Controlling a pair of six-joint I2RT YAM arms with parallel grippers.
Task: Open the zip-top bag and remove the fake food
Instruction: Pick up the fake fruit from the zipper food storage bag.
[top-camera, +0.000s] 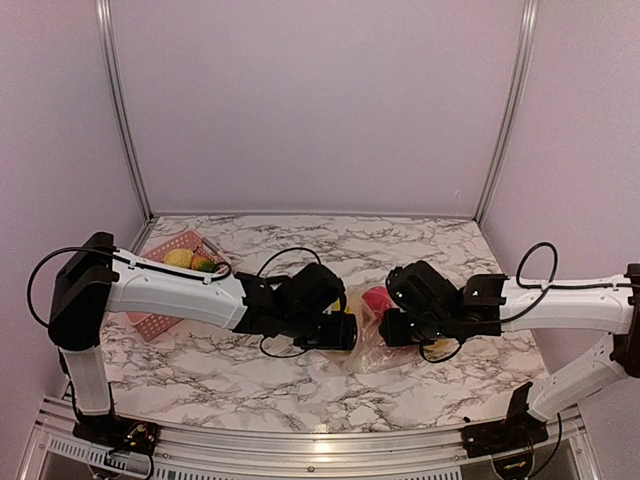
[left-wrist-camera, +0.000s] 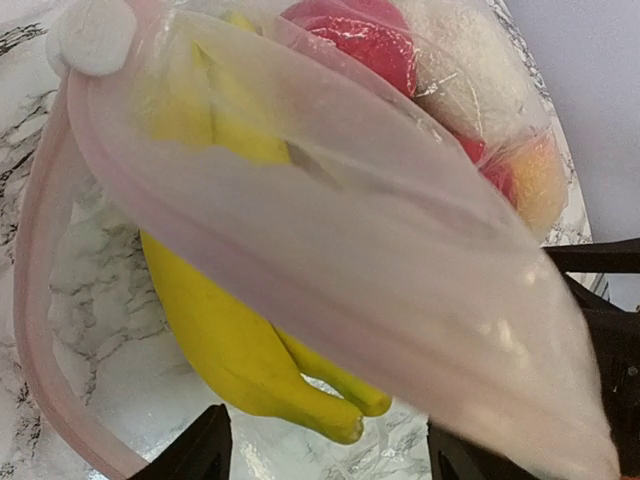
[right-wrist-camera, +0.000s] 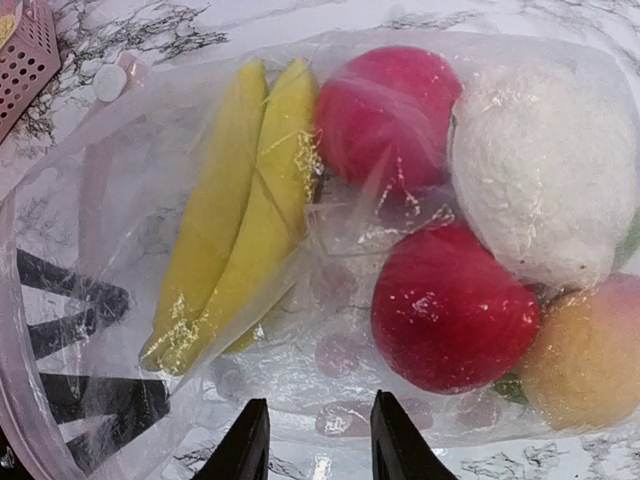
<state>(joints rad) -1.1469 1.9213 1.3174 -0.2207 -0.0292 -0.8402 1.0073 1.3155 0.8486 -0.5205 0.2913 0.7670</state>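
The zip-top bag (top-camera: 365, 348) lies crinkled on the marble between my two grippers. Its pink-rimmed mouth (left-wrist-camera: 40, 300) gapes toward my left gripper (left-wrist-camera: 325, 455), which is open. The tips of the yellow bananas (left-wrist-camera: 240, 350) lie inside the mouth just ahead of its fingers. Red fruit (left-wrist-camera: 365, 40) sits deeper inside. My right gripper (right-wrist-camera: 318, 440) hovers over the bag's (right-wrist-camera: 330, 330) front side, jaws narrowly apart with flat plastic between them. Bananas (right-wrist-camera: 240, 220), two red fruits (right-wrist-camera: 450, 310), a white ball (right-wrist-camera: 545, 170) and a peach-coloured piece (right-wrist-camera: 590, 350) show through the plastic.
A pink slatted basket (top-camera: 160, 322) stands at the left behind my left arm, with a yellow piece (top-camera: 178, 258) and a green piece (top-camera: 203, 264) in it; its corner (right-wrist-camera: 25, 50) shows in the right wrist view. Booth walls close the table's back and sides.
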